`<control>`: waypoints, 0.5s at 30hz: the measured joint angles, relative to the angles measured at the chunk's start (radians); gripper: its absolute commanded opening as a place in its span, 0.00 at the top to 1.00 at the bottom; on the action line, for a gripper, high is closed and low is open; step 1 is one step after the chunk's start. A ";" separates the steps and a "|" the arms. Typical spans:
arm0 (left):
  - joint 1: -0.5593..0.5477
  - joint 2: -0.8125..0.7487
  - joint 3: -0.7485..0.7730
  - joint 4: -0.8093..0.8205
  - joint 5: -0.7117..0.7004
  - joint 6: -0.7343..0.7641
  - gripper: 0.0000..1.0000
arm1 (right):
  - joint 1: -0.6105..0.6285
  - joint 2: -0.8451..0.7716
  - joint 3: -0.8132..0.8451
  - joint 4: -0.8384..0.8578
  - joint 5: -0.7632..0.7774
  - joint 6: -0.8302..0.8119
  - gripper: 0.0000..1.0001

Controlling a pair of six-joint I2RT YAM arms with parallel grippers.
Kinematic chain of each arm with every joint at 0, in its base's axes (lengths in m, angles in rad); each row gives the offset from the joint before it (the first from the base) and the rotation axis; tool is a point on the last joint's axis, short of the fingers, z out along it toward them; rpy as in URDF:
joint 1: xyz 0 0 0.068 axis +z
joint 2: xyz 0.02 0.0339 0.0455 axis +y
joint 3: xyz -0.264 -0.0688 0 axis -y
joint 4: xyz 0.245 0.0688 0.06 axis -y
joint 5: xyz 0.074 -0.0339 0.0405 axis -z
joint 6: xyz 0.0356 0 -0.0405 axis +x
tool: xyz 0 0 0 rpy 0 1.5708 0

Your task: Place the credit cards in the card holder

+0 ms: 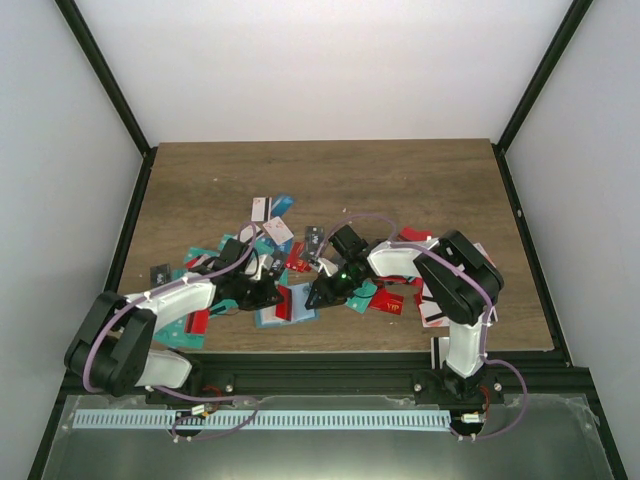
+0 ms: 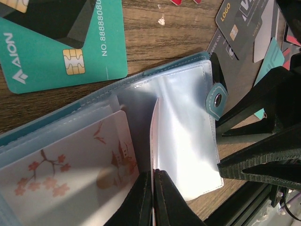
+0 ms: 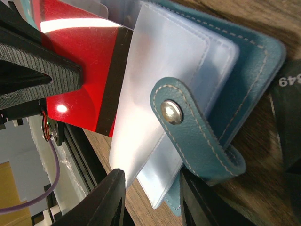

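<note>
The card holder (image 3: 249, 61) is teal-blue with pale sleeves; the red card (image 3: 80, 70) bears a black stripe; the teal-green card (image 2: 42, 52), white lettering.

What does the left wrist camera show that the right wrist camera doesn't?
Only left wrist: a teal chip card on the table and a blossom-printed card already sleeved. Only right wrist: the face of the red card with its black stripe; the left view sees it merely edge-on in the shut left tool. Both: the open card holder and its clasp tab.
</note>
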 measured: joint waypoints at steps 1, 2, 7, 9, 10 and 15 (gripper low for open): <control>0.000 0.000 -0.003 0.007 0.002 0.000 0.96 | 0.000 0.001 0.001 -0.002 -0.001 0.000 0.65; 0.000 0.000 -0.006 0.011 0.004 0.000 0.96 | -0.001 0.002 0.003 -0.003 -0.003 0.000 0.65; 0.001 -0.003 -0.011 0.019 0.006 -0.004 0.96 | -0.003 0.004 0.005 -0.006 -0.006 -0.002 0.65; 0.008 -0.013 -0.018 0.019 0.006 -0.013 0.96 | -0.003 0.004 0.005 -0.006 -0.006 -0.003 0.65; 0.015 -0.022 -0.026 0.020 0.007 -0.017 0.96 | -0.003 0.005 0.005 -0.006 -0.006 -0.002 0.65; 0.053 -0.056 -0.072 0.045 0.023 -0.045 0.96 | -0.003 0.006 0.005 -0.006 -0.009 -0.002 0.65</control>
